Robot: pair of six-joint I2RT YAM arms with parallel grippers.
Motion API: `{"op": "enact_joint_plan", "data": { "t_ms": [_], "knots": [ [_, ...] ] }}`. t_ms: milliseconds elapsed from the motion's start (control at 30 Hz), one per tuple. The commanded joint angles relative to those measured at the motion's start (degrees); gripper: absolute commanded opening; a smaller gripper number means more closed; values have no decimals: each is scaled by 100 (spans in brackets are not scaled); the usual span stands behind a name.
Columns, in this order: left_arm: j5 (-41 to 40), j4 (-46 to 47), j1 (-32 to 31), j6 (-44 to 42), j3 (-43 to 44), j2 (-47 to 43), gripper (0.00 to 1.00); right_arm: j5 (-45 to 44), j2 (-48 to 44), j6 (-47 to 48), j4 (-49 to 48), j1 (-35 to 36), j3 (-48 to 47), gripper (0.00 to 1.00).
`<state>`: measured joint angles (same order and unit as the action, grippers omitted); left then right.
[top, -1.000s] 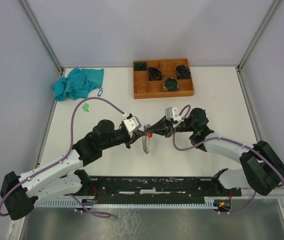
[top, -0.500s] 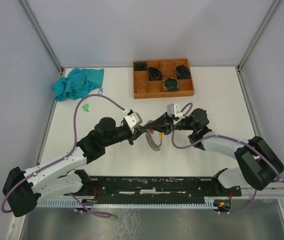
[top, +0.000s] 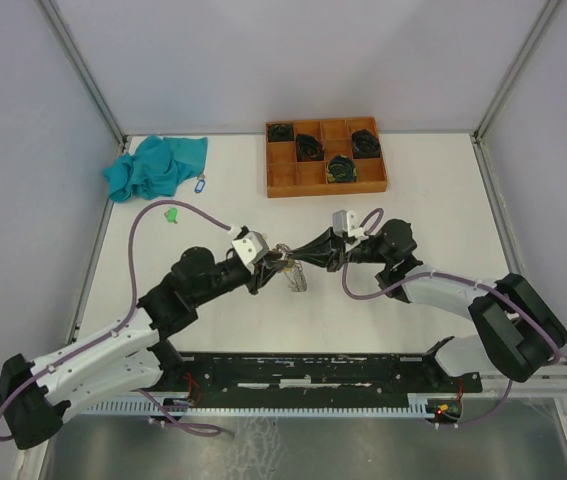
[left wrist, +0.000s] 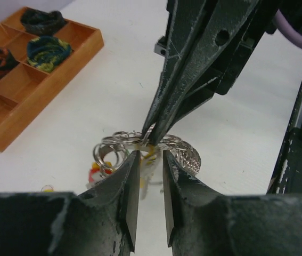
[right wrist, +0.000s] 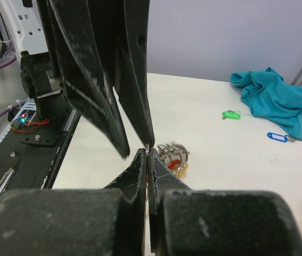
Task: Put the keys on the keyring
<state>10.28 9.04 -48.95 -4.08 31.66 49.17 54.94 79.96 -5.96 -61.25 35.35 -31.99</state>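
The keyring, a cluster of silver rings with a yellow-tagged key and a red piece hanging from it, is held high above the table in the middle. My right gripper is shut on a thin ring of it and reaches in from the top of the left wrist view. My left gripper faces it tip to tip, jaws slightly open, with the yellow tag showing just beyond the gap. A green-tagged key and a blue-tagged key lie on the table at the far left.
A teal cloth is bunched at the back left corner. A wooden compartment tray holding black coiled bundles stands at the back centre. The arms' black base rail runs along the near edge.
My left gripper has gone from shut to slightly open and risen a little. The keyring stays pinched in the right gripper, which has barely moved.
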Motion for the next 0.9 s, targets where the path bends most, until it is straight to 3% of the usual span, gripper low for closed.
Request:
{"op": "enact_joint_plan", "data": {
  "t_ms": [0,233,633,867],
  "knots": [
    [-497,-188,-8,70,30,-741,32,76,-342,-14,-326,-102,23,1],
    [-90,-847,91,-271,431,-632,39,165,-367,-75,-352,-138,-3,1],
    [1829,-899,714,-849,913,-30,37,492,-295,-173,-434,-138,-37,1],
    [2378,-796,867,-957,987,205,34,643,-230,-321,-600,-138,-79,1]
  ]
}}
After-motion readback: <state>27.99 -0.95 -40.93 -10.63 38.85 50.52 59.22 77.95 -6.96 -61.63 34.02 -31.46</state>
